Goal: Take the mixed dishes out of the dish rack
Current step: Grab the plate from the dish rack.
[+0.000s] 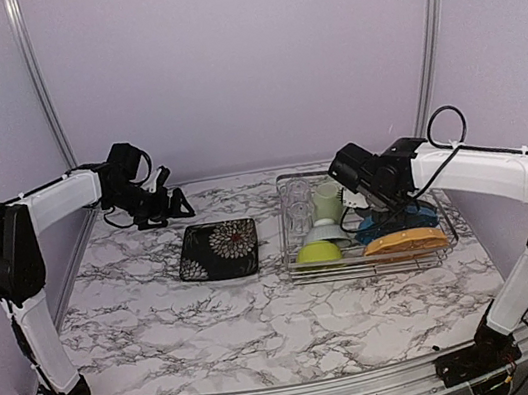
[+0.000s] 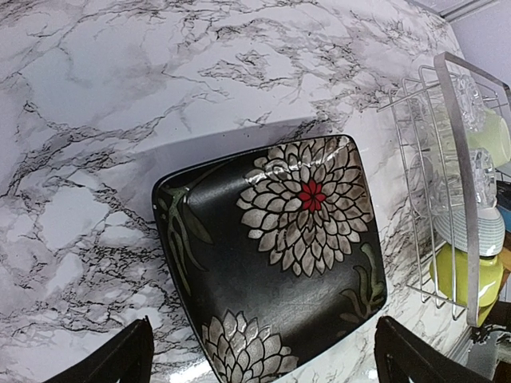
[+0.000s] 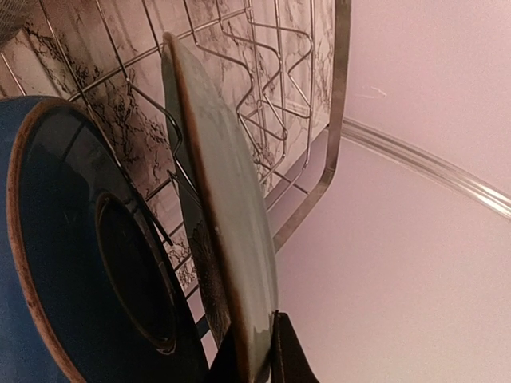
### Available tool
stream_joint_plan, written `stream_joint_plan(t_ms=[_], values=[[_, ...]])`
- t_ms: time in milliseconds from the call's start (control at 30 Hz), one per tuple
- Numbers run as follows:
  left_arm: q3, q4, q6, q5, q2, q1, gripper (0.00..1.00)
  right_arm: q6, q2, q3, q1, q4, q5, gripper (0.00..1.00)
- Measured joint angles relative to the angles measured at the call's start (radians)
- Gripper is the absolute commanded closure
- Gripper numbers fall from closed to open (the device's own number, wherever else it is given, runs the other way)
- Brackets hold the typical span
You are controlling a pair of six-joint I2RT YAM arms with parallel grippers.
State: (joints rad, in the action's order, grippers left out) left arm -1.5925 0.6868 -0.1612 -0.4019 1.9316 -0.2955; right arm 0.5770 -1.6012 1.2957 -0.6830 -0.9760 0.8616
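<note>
**A:** How was the table [image 1: 264, 319] laid out?

**B:** The rack [image 1: 285, 224] stood on its right half and held nearly all the dishes. Only the dark square plate [image 1: 218, 251] lay flat outside it, near the rack's left wall, probably set down there to free a slot.

**A:** And the plates inside?

**B:** The blue plate [image 3: 64, 239] stood on edge between the wires. A grey-green plate [image 3: 223, 199] stood just beside it, upright, which left its rim free to pinch.

**A:** The smaller pieces?

**B:** The lime bowl [image 1: 319, 251], the mug [image 1: 327, 202] and the glass [image 1: 298, 207] sat in the rack's left side.

**A:** The grippers?

**B:** The right gripper [image 3: 259, 355] was clamped on the grey-green plate's rim, likely to lift it out. The left gripper [image 2: 263, 359] hung above the square plate, jaws wide apart, holding nothing.
</note>
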Motion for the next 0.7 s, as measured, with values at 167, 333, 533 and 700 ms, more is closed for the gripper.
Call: stream_joint_plan(t_ms=[167,333,533,700], values=[[0.000,0.000,-0.008,-0.004,0.000,0.000,0.01,0.027,0.004,0.002,0.005,0.004,0.004,1.00],[0.000,0.000,-0.014,-0.009,0.000,0.000,0.01,0.036,0.003,0.027,0.017,-0.017,0.000,1.00],[0.000,0.000,-0.015,-0.009,0.000,0.000,0.01,0.045,0.003,0.049,0.020,-0.050,-0.003,1.00],[0.000,0.000,-0.016,-0.008,0.000,0.000,0.01,0.036,0.005,0.091,0.010,-0.093,0.001,1.00]])
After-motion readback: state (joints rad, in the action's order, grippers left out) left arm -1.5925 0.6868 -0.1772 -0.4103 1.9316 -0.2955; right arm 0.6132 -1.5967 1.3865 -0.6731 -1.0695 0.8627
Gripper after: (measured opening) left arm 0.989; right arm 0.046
